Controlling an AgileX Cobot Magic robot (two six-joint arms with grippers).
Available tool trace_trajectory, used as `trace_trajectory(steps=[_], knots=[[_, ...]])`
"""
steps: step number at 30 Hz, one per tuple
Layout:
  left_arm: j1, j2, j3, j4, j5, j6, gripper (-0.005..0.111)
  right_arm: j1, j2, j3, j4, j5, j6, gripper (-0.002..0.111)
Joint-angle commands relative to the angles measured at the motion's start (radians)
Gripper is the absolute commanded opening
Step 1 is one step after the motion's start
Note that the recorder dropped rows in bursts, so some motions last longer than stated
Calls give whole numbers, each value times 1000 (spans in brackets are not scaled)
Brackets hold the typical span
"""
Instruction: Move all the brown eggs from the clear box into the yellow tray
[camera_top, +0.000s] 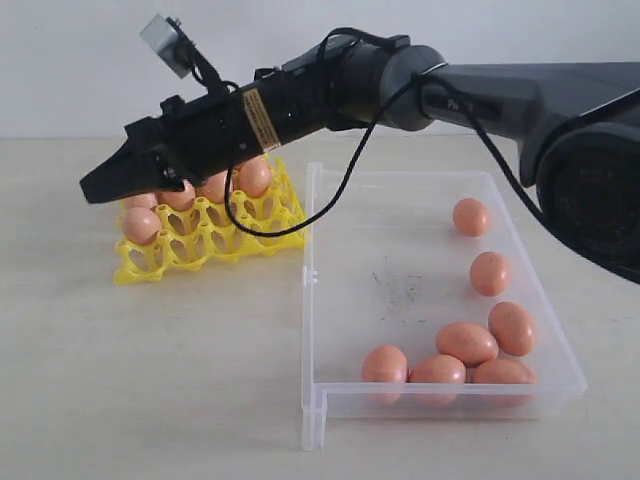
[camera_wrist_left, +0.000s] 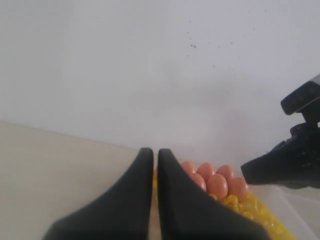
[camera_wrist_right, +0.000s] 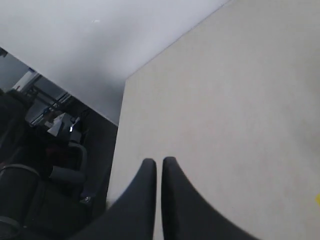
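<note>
Brown eggs (camera_top: 466, 343): I count seven left in the clear box (camera_top: 400, 250); the others sit in the yellow tray (camera_top: 165, 255) on the surface. My right pincer (camera_top: 95, 187) hovers above the tray's outer edge, fingers together and empty, well apart from the boxed eggs. I judge I'm between placements. Next it must cross to the box, open, and take one. The left pincer (camera_wrist_left: 155, 152) is together too.

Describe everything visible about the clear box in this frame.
The clear box is a shallow rectangular tub of transparent plastic with low walls, a small tab on its tray-side wall and dark scuffs on the floor. It sits flat on the table, beside the yellow tray; whether they touch is unclear. Seven brown eggs lie inside, mostly near its front and right walls.
</note>
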Motion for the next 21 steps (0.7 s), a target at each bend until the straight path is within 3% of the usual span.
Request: trace_trajectory(steps=[1,3,6,11,21], knots=[[-4,-3,-3,-3,0,9,4,64,2,26,-4,-18,-89,0],[-4,-3,-3,-3,0,9,4,94,0,26,-4,-18,-165,0],[-4,-3,-3,-3,0,9,4,127,0,16,-4,-18,-111,0],[-4,-3,-3,-3,0,9,4,127,-31,7,-4,-18,-175,0],[-4,-3,-3,-3,0,9,4,166,-301,7,-4,-18,-345,0]])
